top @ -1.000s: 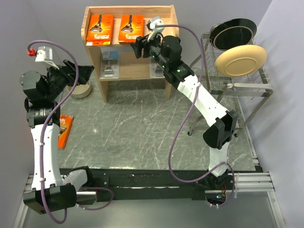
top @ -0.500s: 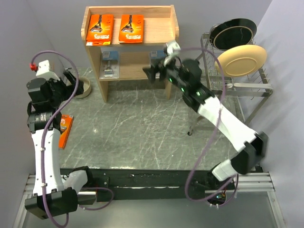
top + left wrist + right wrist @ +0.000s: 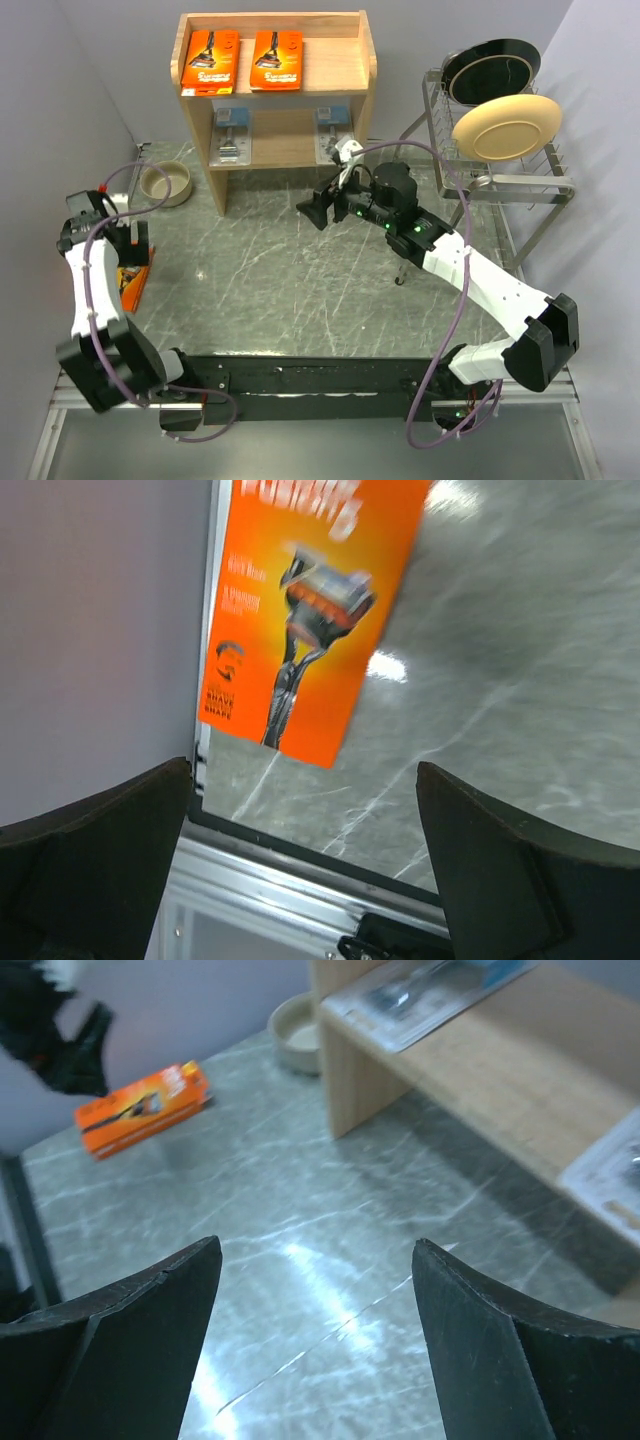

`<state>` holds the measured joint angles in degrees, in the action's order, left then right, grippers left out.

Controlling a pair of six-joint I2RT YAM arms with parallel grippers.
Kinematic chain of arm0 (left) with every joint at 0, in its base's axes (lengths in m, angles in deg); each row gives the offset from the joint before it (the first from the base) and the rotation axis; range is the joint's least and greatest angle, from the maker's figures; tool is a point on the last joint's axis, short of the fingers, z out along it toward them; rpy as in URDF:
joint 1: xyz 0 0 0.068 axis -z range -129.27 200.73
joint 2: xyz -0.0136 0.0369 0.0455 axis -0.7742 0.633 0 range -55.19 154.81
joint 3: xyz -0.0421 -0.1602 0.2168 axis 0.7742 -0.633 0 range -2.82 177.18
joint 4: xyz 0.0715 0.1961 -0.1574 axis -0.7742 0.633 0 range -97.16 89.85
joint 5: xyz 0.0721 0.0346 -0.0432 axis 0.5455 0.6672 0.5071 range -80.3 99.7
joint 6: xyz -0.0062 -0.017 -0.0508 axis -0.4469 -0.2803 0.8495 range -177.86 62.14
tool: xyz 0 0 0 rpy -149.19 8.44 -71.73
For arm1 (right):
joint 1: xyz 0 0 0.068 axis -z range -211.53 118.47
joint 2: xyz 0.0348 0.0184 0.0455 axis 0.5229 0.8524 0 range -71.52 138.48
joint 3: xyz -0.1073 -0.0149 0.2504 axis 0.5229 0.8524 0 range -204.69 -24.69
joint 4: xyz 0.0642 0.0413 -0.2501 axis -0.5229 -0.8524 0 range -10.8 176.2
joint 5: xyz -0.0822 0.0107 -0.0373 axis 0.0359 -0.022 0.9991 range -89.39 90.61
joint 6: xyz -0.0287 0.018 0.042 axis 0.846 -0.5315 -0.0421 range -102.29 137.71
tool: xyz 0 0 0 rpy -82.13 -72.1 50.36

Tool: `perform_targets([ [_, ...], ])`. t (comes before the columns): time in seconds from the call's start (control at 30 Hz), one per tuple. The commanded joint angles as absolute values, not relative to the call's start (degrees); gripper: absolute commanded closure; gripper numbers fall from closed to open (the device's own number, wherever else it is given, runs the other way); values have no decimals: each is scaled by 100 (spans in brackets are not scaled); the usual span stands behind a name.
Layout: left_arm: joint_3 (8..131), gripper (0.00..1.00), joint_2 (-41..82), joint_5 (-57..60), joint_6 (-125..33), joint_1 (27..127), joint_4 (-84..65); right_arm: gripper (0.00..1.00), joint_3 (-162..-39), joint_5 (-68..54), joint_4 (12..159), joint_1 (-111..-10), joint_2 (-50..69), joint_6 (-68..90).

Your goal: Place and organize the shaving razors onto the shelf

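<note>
left tool (image 3: 305,785) | spread (empty) | orange razor pack (image 3: 310,610) just ahead

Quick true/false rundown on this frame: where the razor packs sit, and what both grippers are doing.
1. Two orange packs lie on the top tray of the shelf. True.
2. The lower board holds two blister packs. True.
3. All five packs are shelved. False: a third orange pack lies on the table, by the left wall.
4. The left gripper is shut on it. False: its fingers are open, above the pack.
5. The right gripper is open and empty. True.
</note>
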<state>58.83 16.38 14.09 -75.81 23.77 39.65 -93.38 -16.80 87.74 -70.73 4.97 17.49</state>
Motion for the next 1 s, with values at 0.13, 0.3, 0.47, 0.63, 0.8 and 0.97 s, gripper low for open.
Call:
perform_targets([
  [0.13,5616,1,2487,1410,-7710,1935,3144,16,-10000,-2145,7865,-7424,670,1947],
  [0.3,5642,1,3181,1340,-7904,1927,3011,16,-10300,-1908,7347,-7556,898,2026],
  [0.47,5949,19,3911,822,-8167,1935,3336,17,-10520,-1671,7100,-7617,960,2123],
  [0.63,6221,41,4614,452,-8413,1996,3467,17,-10511,-1311,7038,-7731,960,2281],
  [0.8,5995,51,4774,645,-9186,2479,3469,18,-10564,-1231,6766,-7758,995,2544],
  [0.97,5406,58,4729,927,-9485,3226,3336,18,-10573,-1196,6713,-7758,1057,2677],
])
